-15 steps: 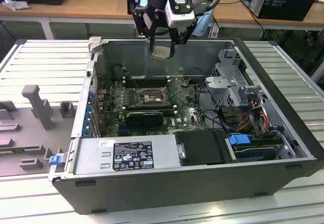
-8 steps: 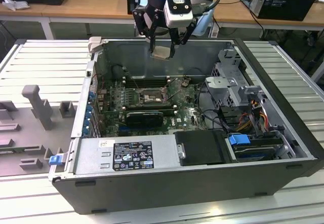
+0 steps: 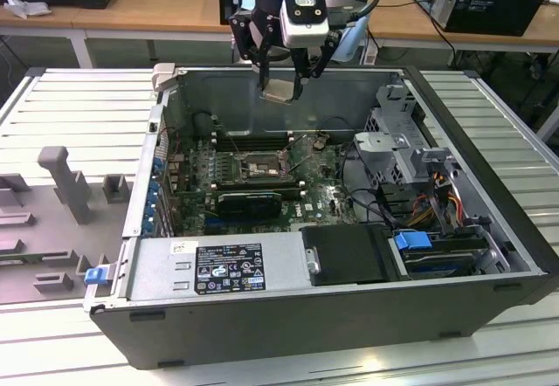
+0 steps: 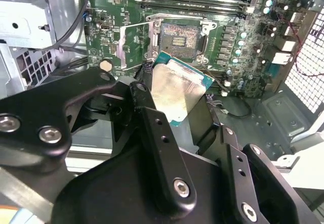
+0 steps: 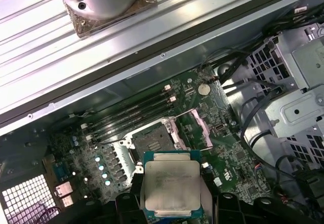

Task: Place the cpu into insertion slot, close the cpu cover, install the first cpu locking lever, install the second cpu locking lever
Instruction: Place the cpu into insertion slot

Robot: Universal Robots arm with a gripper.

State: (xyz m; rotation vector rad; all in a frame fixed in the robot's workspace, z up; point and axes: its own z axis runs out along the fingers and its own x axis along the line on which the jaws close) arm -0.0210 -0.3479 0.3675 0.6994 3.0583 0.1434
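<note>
Gripper (image 3: 281,79) pinching cpu (image 3: 280,91) by edges, high near case rear wall, well above slot (image 3: 256,169). Cover (image 5: 195,127) flipped open. Risk: cpu looks tilted; skewed landing could bend slot contacts, or a thin edge grip could slip.

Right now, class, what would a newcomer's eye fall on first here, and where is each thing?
The tool hangs above the open computer case, gripping the cpu by its edges. Below, on the green motherboard, the insertion slot lies bare, the cpu cover swung open beside it.
</note>
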